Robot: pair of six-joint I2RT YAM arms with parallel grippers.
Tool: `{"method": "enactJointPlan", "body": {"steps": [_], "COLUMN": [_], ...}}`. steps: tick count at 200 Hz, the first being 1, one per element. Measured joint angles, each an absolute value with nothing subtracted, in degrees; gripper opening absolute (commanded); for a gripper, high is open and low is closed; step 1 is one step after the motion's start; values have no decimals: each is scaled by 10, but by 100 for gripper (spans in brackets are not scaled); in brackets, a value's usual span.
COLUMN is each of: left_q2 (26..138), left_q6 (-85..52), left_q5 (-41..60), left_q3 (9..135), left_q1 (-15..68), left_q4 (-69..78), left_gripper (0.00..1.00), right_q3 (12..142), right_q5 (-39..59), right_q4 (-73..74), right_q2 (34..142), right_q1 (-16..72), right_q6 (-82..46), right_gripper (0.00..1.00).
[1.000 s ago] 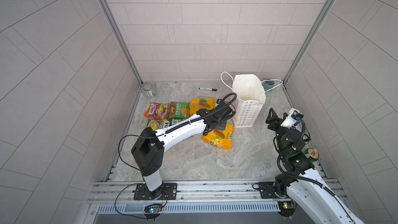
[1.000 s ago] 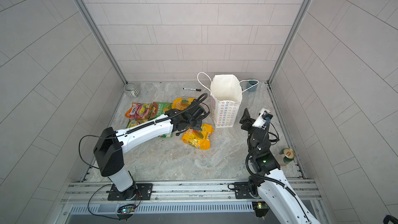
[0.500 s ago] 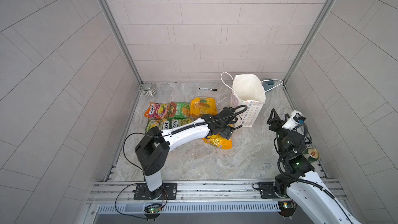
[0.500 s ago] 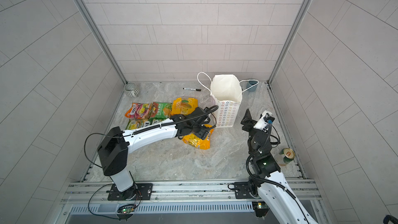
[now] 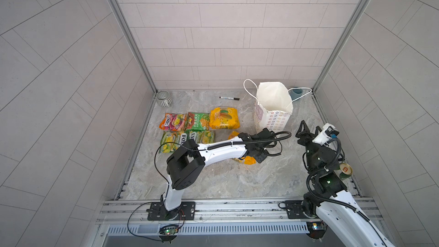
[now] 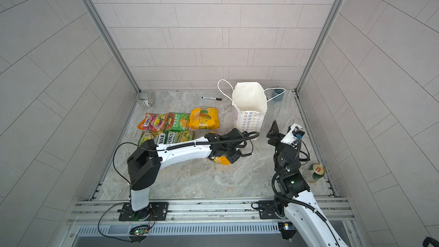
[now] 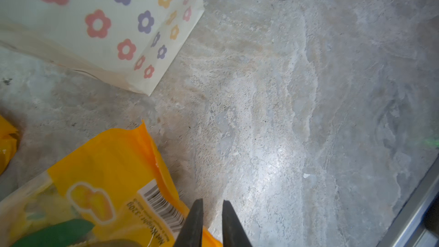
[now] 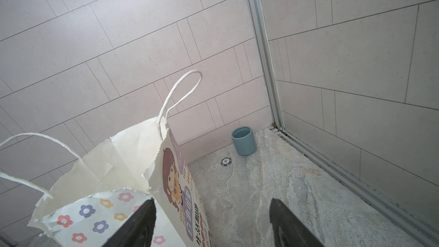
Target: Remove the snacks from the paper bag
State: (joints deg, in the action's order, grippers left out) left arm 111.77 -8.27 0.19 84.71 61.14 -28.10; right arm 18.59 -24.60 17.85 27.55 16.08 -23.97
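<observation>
- Tall white paper carrier bag (image 5: 273, 115) with cord handles is standing upright, mouth open, on the marbled grey bench (image 5: 213, 181). Its flower-print face is facing the arms.
- Five flat glossy packets are lying out of the bag, in two rows well to the bag's left in both top views.
  - Back row: orange-and-magenta packet (image 5: 172, 124), green packet (image 5: 197, 124), then yellow-orange corn packet (image 5: 223, 121) nearest the bag.
  - Front row: two green lettered packets (image 5: 187, 139), side by side.
- Second yellow-orange packet (image 7: 107, 174) is lying on the bench just in front of the bag's front-left corner, near it but not touching, and partly under the left arm in both top views (image 6: 222, 160).
- Left fingers (image 7: 194, 222) are sitting at this packet's barcode edge, nearly together with only a thin gap. Cannot tell whether they are pinching the plastic.
- Right fingers (image 8: 140, 222) are hanging spread wide with nothing between them, just beside the bag's front-right corner and clear of it (image 5: 303, 127).
- Small blue-grey cup (image 8: 244, 140) is standing behind the bag, to its right.
- Thin black marker pen (image 5: 229, 98) is lying behind the bag, to its left.
</observation>
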Motion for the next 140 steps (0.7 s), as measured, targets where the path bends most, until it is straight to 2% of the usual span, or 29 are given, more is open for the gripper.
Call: {"method": "enactJointPlan", "body": {"steps": [48, 140], "left_q2": [1160, 1160], "left_q6": [-97, -156], "left_q5": [-6, -56], "left_q3": [852, 824], "left_q1": [607, 557], "left_q4": [-277, -234], "left_gripper": [14, 11], "right_q3": [183, 165], "right_q5": [-247, -247], "right_q4": [183, 196], "right_q2": [270, 258], "right_q1": [161, 161], "right_q6": [-239, -238], "right_gripper": [76, 76]}}
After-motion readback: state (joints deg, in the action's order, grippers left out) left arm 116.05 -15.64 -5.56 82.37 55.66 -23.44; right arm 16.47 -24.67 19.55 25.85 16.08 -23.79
